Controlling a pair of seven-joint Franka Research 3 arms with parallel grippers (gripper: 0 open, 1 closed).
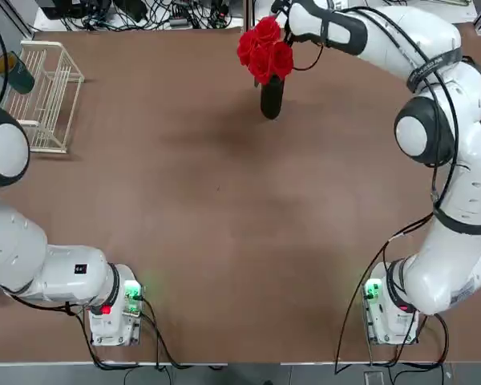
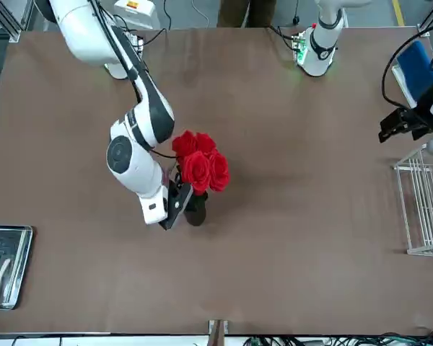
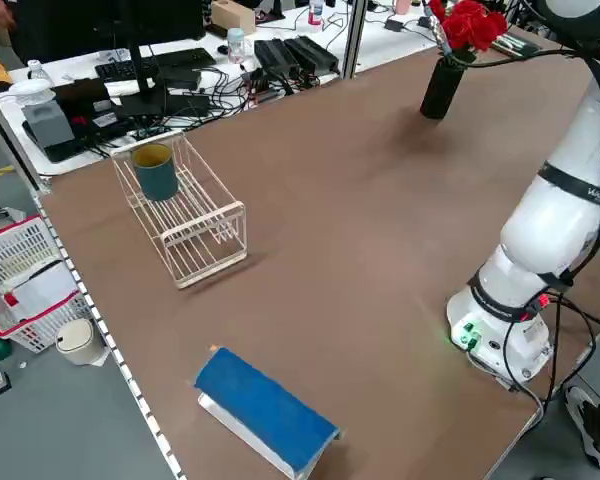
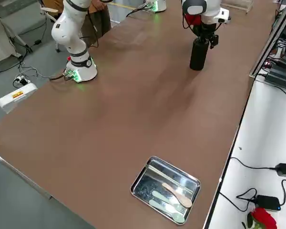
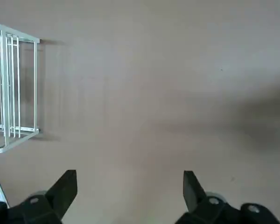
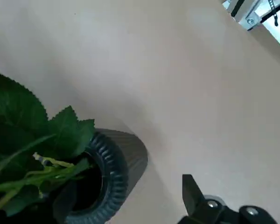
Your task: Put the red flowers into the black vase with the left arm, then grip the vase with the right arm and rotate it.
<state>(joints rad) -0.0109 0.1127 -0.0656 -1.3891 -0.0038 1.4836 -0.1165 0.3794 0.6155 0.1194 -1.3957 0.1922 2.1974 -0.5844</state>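
The cup sits in the wire rack at the far left of the table, the box-shaped block nearer the robot. The roses are in the vase towards the far side, right gripper beside it; the cutlery tray lies farther right.

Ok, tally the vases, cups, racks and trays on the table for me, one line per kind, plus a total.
Black vase: 1
Dark green cup, in the rack: 1
White wire rack: 1
Metal tray: 1
Total: 4
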